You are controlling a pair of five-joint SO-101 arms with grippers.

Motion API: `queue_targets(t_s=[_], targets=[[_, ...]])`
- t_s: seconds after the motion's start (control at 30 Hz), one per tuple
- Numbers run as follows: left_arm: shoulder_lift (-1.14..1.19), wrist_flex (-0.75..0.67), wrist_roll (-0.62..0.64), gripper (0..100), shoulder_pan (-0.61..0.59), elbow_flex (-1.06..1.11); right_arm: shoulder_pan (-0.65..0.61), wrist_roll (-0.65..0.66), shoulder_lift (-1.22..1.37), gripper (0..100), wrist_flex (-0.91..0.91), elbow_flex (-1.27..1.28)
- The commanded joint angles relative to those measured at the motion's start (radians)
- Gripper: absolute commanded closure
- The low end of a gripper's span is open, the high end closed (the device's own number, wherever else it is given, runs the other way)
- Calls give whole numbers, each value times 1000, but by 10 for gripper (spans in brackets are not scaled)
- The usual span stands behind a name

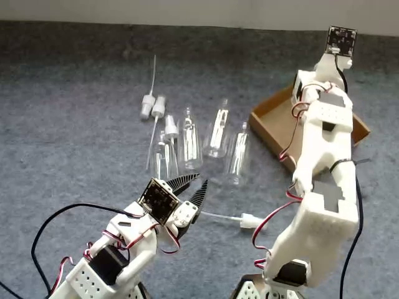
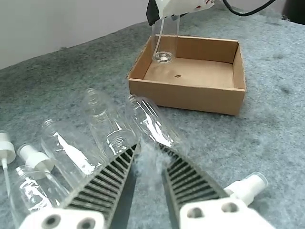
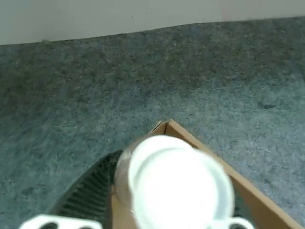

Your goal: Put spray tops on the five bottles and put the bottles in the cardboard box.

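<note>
While the right claw (image 2: 163,16) is clamping a capped bottle (image 2: 164,45) near its upper end, that bottle is hanging upright, base down, over a back corner of the box (image 2: 190,98); whether the base is touching the box floor I cannot tell. Seen from the right wrist, the bottle's white top (image 3: 176,183) is facing the camera, with a box corner (image 3: 167,128) showing beyond it. In the high view the box (image 1: 268,121) is sitting open side up on the table (image 1: 75,143), and the right arm (image 1: 321,156) is stretching over it and covering much of it. Four bottles (image 1: 189,144) are lying on their sides in a loose row just beside the box, close together, necks pointing away from the arms' bases. Two loose tops (image 1: 153,106) are lying side by side at the far end of that row, their thin tubes trailing out. A third top (image 1: 170,128) is sitting at the neck of one bottle, and I cannot tell whether it is fitted. A fourth top (image 1: 249,220) is lying apart from the rest, between the two arms, its tube pointing toward the left claw (image 1: 202,180). That claw is hanging just short of the nearest bottles, its ribbed black fingers (image 2: 102,183) standing narrowly apart and gripping nothing.
</note>
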Motion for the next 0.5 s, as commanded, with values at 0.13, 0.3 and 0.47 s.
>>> queue_targets(t_s=[0.13, 0.3, 0.47], targets=[[-5, 3, 2, 995, -10, 21, 15, 12, 93, 930, -35, -188], [-5, 3, 2, 995, -10, 21, 16, 12, 165, 930, -35, -268], [-5, 3, 2, 995, -10, 21, 16, 12, 222, 930, -31, -334]])
